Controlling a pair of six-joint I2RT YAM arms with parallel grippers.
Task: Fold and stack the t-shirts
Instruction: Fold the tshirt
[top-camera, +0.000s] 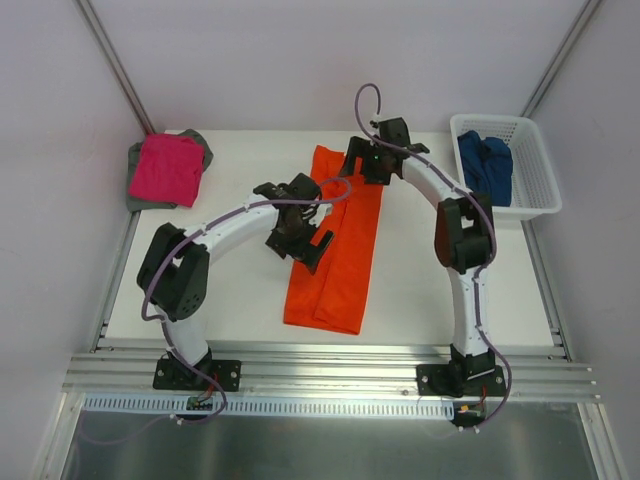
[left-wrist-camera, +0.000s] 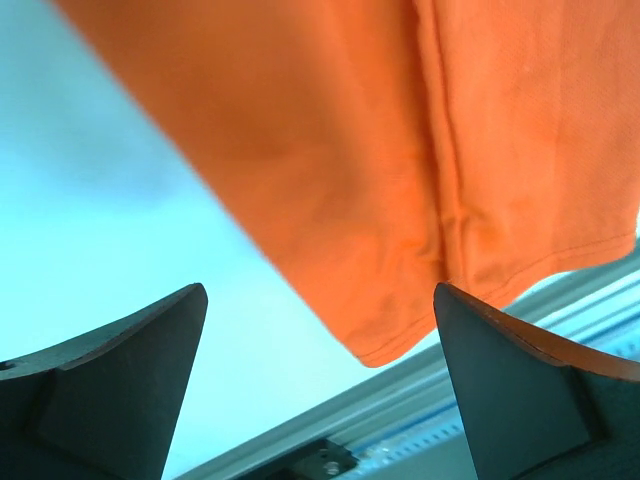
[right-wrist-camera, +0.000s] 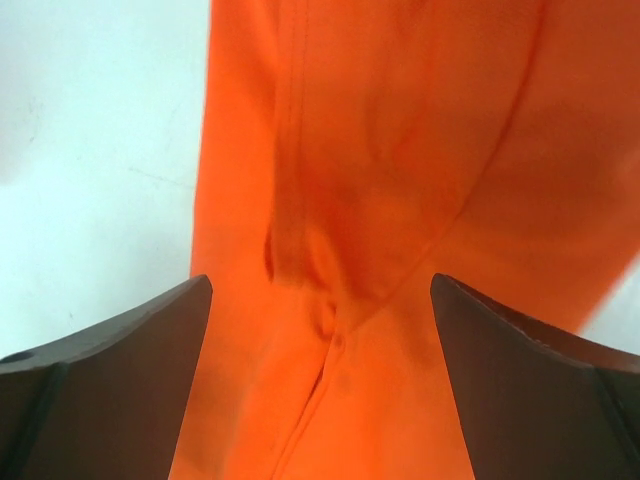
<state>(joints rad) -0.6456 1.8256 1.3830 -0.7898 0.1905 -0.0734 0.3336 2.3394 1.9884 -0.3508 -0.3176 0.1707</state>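
The bright orange t-shirt (top-camera: 338, 270) lies folded into a long narrow strip down the middle of the white table (top-camera: 230, 300). My left gripper (top-camera: 300, 238) hovers over the strip's left edge, open; in the left wrist view its open gripper (left-wrist-camera: 320, 292) frames the orange t-shirt's (left-wrist-camera: 400, 150) hem corner, with nothing held. My right gripper (top-camera: 366, 162) hangs open over the far end; the right wrist view shows this gripper (right-wrist-camera: 320, 282) above the orange t-shirt's (right-wrist-camera: 400, 150) folded fabric. A magenta pink t-shirt (top-camera: 166, 168) rests folded on a grey t-shirt (top-camera: 135, 195) at the back left.
A white lattice basket (top-camera: 541, 175) at the back right holds a dark blue t-shirt (top-camera: 485, 165). A metal rail (top-camera: 320, 365) runs along the table's near edge, also visible as a rail (left-wrist-camera: 420, 410) beneath the left fingers. Slanted frame posts stand at both back corners.
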